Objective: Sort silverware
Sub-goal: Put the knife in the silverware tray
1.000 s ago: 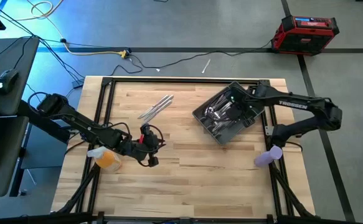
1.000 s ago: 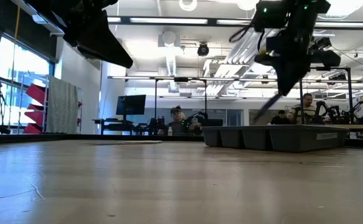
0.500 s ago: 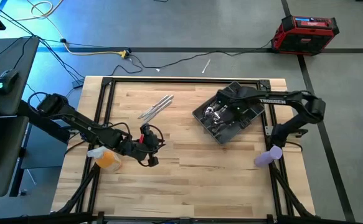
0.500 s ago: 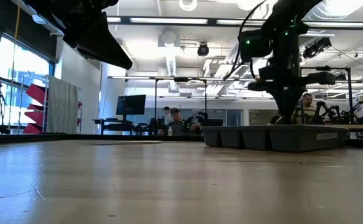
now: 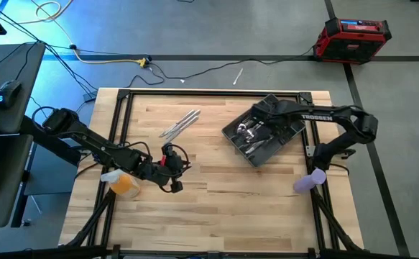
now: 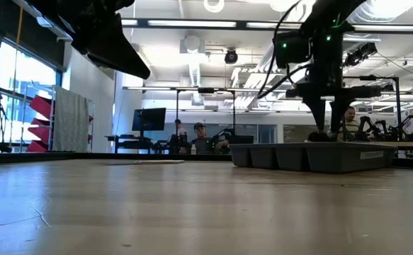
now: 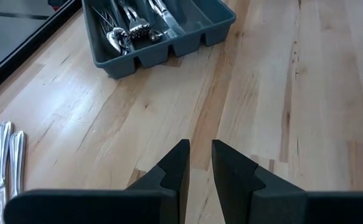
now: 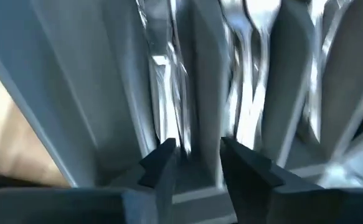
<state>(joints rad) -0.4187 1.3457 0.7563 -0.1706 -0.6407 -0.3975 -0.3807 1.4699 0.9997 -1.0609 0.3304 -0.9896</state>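
The dark grey tray [image 5: 289,135] lies askew at the table's far right and holds several pieces of silverware [image 5: 251,131] in its compartments. My right gripper [image 8: 197,163] is open, low inside the tray, with one finger on each side of a divider wall. Shiny pieces [image 8: 169,93] lie in the slots ahead of it. A few loose pieces of silverware [image 5: 180,124] lie flat on the wood at far centre-left. My left gripper [image 7: 200,163] hovers near the table's left-centre [image 5: 180,164], its fingers a narrow gap apart with nothing between them.
An orange object [image 5: 125,183] hangs at the left frame rail and a purple one [image 5: 310,180] at the right rail. A black frame borders the table. Bare wood lies between the loose pieces and the tray. People sit in the room beyond [image 6: 199,138].
My right gripper, which carried a slim piece of silverware hanging below it, has moved toward the table's left over the tray and gone down into it. It has opened and let the piece go into the tray.
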